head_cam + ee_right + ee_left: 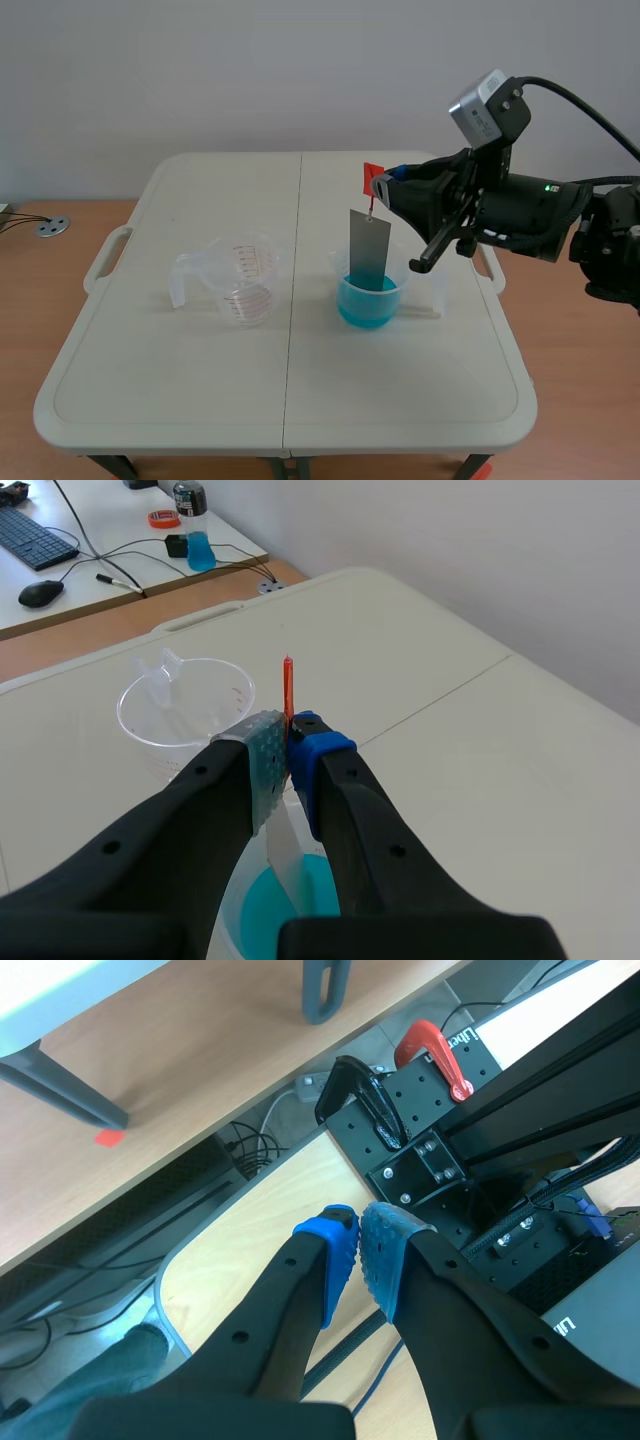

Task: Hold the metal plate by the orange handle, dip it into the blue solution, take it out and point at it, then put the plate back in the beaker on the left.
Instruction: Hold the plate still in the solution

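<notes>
On left beaker point(244, 281), unreadable red markings point(243, 299)

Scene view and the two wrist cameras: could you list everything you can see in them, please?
table: 1, off-white, folding, under both beakers
empty beaker: 1, clear with red marks, left of the table's seam
beaker of blue solution: 1, clear, right of the seam
metal plate: 1, grey, hanging upright, lower end inside the beaker of blue solution
orange handle: 1, orange-red, atop the metal plate
keyboard: 1, black, on a far desk
mouse: 1, black, same desk
bottle: 1, holds blue liquid, same desk
right gripper: 1, black, shut on the orange handle
left gripper: 1, black with blue pads, shut on nothing, low, off the table
</notes>
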Tool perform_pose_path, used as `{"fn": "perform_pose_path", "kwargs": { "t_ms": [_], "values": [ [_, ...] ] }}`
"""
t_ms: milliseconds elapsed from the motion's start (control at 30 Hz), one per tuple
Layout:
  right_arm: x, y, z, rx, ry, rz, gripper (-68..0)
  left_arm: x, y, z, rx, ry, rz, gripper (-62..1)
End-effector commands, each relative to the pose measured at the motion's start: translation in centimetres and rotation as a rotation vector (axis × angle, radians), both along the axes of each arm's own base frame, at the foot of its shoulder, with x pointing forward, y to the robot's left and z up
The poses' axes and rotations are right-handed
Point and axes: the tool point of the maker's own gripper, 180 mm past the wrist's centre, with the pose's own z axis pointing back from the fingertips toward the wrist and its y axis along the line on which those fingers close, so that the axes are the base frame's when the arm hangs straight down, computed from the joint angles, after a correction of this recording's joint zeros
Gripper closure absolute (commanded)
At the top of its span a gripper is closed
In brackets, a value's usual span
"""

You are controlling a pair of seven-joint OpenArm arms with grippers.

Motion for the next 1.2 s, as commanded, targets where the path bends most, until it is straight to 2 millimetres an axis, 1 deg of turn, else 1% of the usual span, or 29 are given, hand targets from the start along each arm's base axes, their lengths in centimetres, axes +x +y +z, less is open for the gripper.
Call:
{"fn": "perform_pose_path", "kwargs": {
  "t_ms": [0,333,800,900,1033,1167],
  "values": [
    [0.5,-0.4,2.4,0.032,-0.061,0.002,-1.3,0.4,-0.2,0.4,-0.013,-0.015,0.005,-6.8],
    [0.9,-0.8,4.8,0.055,-0.1,-0.014,-1.3,0.4,-0.2,0.4,-0.015,-0.017,0.006,-6.8],
    [0.2,-0.7,9.0,0.116,-0.146,0.012,-1.3,0.4,-0.2,0.4,-0.015,-0.019,0.003,-6.8],
    [0.2,-0.8,9.8,0.125,-0.151,0.009,-1.3,1.0,-0.2,0.4,-0.013,-0.034,0.003,-6.8],
    [0.1,-0.9,10.9,0.142,-0.164,0.009,-1.3,2.3,-0.1,0.5,-0.01,-0.067,-0.004,-6.8],
    [-0.2,-0.7,11.7,0.144,-0.173,0.018,-1.3,4.2,0.0,1.0,-0.005,-0.118,-0.036,-6.8]
  ]
}}
